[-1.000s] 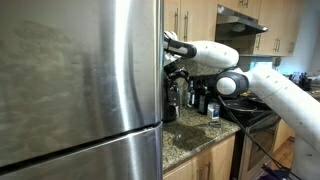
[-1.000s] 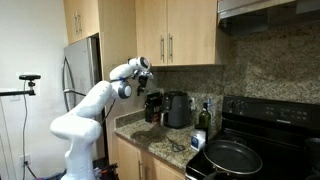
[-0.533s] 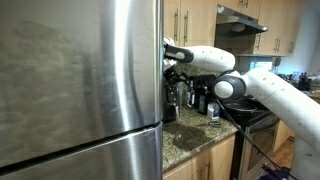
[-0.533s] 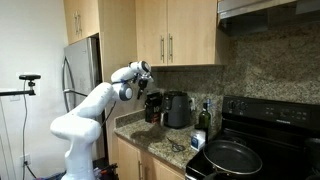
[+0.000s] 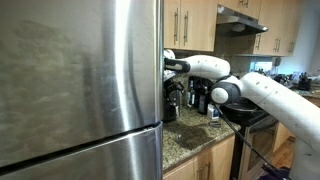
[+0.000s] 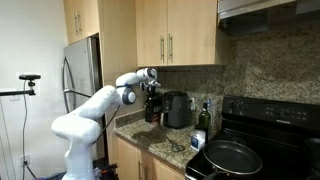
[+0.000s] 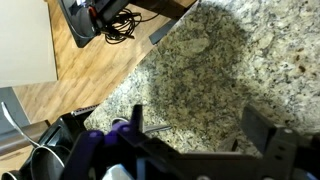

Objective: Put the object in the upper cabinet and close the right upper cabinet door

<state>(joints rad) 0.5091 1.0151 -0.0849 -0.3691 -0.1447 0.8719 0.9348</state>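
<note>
Below the upper cabinet: the gripper hung at the end of the white arm, just under the cabinet's lower edge near its fridge-side corner; in an exterior view it showed right beside the fridge's edge.
Gripper state: in the wrist view the gripper had its two dark fingers spread well apart, with bare granite showing between them and nothing clamped there.
Purple shape: low in the wrist view, just beside one finger; too blurred to name.
Upper cabinet: light wood, mounted on the wall above the countertop; also seen in an exterior view.
Right upper cabinet door: lay flush with its twin and looked shut; its slim metal handle stood upright next to the centre seam.
Countertop: speckled granite under the upper cabinet; it filled most of the wrist view.
Coffee maker: stood on the countertop below the upper cabinet, straight under the gripper and apart from it.
Black appliance: just beside the coffee maker, also under the upper cabinet.
Fridge: steel, tall, to the side of the upper cabinet next to the arm.
Stove: past the far side of the upper cabinet, with a dark pan on it.
</note>
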